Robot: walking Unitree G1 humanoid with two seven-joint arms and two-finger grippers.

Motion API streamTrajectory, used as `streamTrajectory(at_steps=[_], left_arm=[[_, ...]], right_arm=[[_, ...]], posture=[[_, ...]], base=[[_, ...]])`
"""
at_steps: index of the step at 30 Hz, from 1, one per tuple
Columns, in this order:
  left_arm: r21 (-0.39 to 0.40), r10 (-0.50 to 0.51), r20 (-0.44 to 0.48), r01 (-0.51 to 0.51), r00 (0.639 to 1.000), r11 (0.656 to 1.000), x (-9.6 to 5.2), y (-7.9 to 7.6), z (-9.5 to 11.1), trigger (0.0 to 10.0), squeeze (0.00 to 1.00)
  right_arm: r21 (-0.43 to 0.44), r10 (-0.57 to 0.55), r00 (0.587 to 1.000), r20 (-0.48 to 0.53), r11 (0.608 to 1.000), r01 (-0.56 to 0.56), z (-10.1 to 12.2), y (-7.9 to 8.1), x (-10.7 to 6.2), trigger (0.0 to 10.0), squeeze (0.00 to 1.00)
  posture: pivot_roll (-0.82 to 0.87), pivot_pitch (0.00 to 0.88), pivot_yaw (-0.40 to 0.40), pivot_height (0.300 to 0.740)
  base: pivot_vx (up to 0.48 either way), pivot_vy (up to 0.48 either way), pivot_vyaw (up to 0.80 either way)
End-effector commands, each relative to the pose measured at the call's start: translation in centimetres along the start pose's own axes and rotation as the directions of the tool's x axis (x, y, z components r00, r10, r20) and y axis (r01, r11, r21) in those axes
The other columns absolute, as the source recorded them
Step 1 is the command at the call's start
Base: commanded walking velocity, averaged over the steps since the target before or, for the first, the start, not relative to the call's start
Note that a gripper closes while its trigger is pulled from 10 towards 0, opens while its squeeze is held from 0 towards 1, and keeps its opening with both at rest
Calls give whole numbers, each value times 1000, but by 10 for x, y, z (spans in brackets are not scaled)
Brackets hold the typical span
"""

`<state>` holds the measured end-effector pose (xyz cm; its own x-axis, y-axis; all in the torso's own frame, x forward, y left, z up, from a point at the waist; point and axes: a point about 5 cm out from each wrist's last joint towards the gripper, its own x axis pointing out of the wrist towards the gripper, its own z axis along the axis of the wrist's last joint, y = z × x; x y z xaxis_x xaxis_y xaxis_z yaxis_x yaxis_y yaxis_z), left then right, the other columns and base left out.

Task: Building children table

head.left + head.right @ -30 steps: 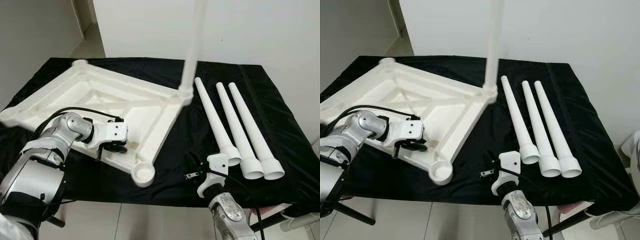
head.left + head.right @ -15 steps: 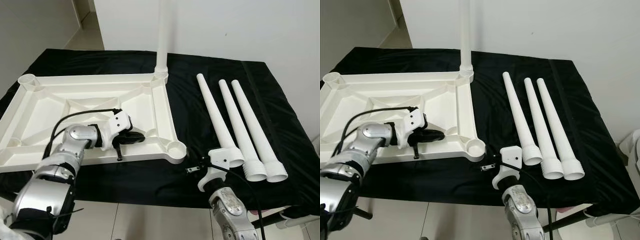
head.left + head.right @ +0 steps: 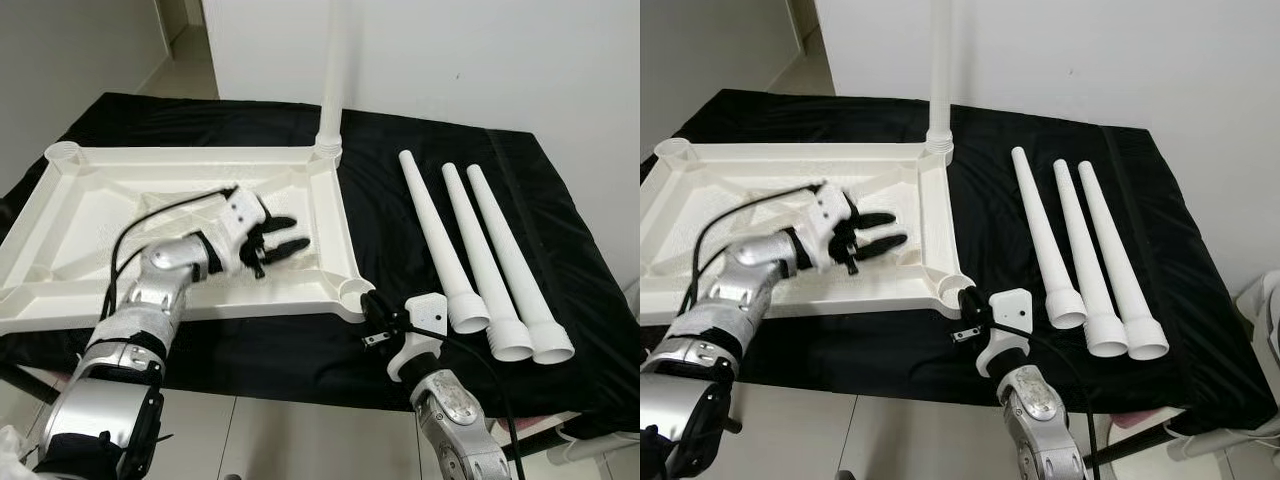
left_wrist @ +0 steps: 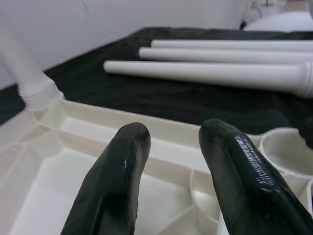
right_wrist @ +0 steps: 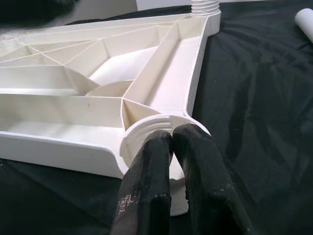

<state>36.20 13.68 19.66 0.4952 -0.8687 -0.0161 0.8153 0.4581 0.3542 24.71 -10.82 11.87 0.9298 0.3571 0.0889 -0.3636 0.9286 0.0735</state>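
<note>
A white moulded plastic tabletop [image 3: 180,190] is seen lying upside down, ribbed underside up, on a bench covered with black cloth [image 3: 400,150]. 1 white tapered plastic leg [image 3: 331,70] is already standing upright in the far corner socket, on the right side of the tabletop.

The left gripper [image 3: 283,235] is held above the ribbed interior of the tabletop, near its right edge, with its 2 black fingers [image 4: 117,176] parted narrowly and nothing between them. In the left wrist view the upright leg's threaded base is seen ahead of the fingers to one side, and the empty near-right corner socket [image 4: 288,142] to the other.

The right gripper [image 3: 967,300] is placed at that near-right corner socket [image 3: 352,292] of the tabletop, its fingers [image 5: 146,181] pressed together at the socket's round rim. Whether the rim is actually pinched between them cannot be told.

3 loose white tapered plastic legs [image 3: 480,250] are laid side by side on the black cloth just to the right of the right gripper, wide collared ends toward the robot, the nearest collar close beside the gripper's white wrist housing.
</note>
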Motion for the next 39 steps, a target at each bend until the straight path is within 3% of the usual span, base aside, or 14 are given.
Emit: streamTrajectory(at_steps=[1,2,3,4,5,6,8,10,13,17,23,25,39], left_arm=[[-20,31,24,-31,999,999,-3,3,4,10000,0],[-20,31,24,-31,999,999,-3,3,4,10000,0],[-35,101,52,-99,994,994,-7,9,8,10000,0],[-35,101,52,-99,994,994,-7,9,8,10000,0],[-47,185,61,-182,981,982,-12,13,9,10000,0],[-47,185,61,-182,981,982,-12,13,9,10000,0],[-131,350,57,-341,935,931,-21,21,5,10000,0],[-131,350,57,-341,935,931,-21,21,5,10000,0],[-209,505,70,-482,860,851,-29,27,13,10000,0],[-194,532,105,-507,840,840,-28,19,24,10000,0],[-157,518,101,-501,849,851,-25,12,22,10000,0],[-162,523,59,-509,851,846,-22,1,9,10000,0],[-211,569,-29,-562,822,800,-38,-13,-3,10000,0]], right_arm=[[10,-4,1000,-14,1000,4,-3,-2,0,10000,0],[10,-4,1000,-14,1000,4,-3,-2,0,10000,0],[15,-8,1000,1,1000,8,-1,-2,3,10000,0],[15,-8,1000,1,1000,8,-1,-2,3,10000,0],[16,-20,1000,22,1000,20,2,-4,5,10000,0],[16,-20,1000,22,1000,20,2,-4,5,10000,0],[10,-73,995,72,997,72,10,-11,11,10000,0],[10,-73,995,72,997,72,10,-11,11,10000,0],[-1,-166,979,118,986,167,21,-29,18,10000,0],[-10,-245,959,140,969,249,28,-45,23,10000,0],[-12,-280,950,141,959,284,29,-52,24,10000,0],[-16,-371,920,128,927,376,29,-70,22,10000,1000],[-41,-467,875,129,879,475,27,-86,11,10000,1000]], posture=[[-62,50,-9,740],[-62,50,-9,740],[-58,44,-11,740],[-58,44,-11,740],[-56,41,-14,740],[-56,41,-14,740],[-51,32,-27,740],[-51,32,-27,740],[-45,21,-38,740],[-39,15,-48,740],[-35,12,-52,740],[-39,1,-57,740],[-59,1,-51,740]], base=[[0,0,0],[0,0,0],[0,0,0],[0,0,0],[0,0,0],[0,0,0],[0,0,0],[0,0,0],[0,0,0],[0,0,0],[0,0,0],[0,0,0],[0,0,0]])
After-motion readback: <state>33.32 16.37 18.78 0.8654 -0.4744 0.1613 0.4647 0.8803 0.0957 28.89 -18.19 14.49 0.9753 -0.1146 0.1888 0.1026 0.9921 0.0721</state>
